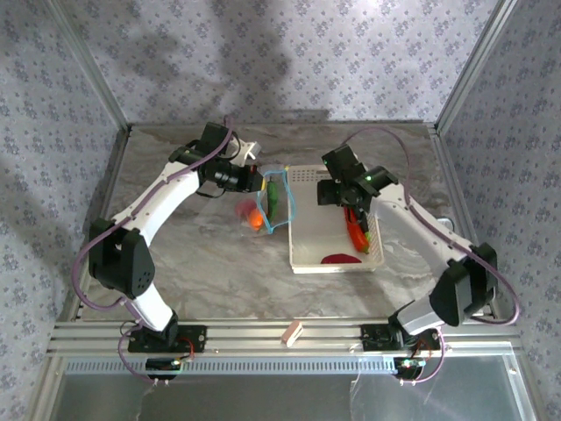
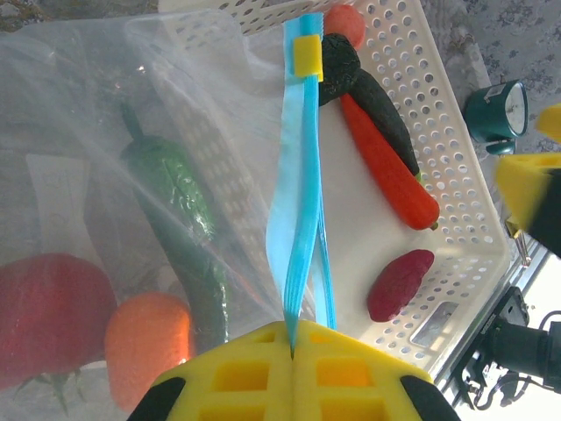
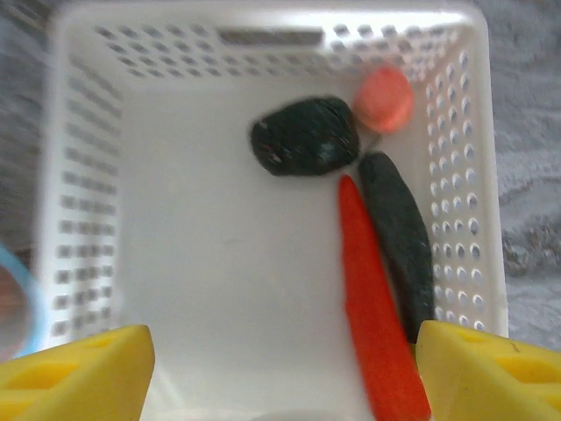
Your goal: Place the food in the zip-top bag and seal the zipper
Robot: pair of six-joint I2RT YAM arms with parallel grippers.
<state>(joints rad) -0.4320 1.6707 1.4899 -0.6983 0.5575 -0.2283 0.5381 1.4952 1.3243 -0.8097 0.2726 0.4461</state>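
one red chili [image 3: 377,333] lies lengthwise along the basket's [image 3: 79,175] right wall, under and slightly right of your wide-open, empty right gripper [image 3: 280,368]; left gripper [image 2: 292,355] clamps the zipper [image 2: 302,175].

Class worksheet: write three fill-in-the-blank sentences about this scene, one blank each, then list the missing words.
1. The left gripper is shut on the ____ zipper.
2. The right gripper hangs above the white basket with its jaws ____.
3. The long vegetable inside the zip-top bag is ____.
Missing words: blue; open; green.
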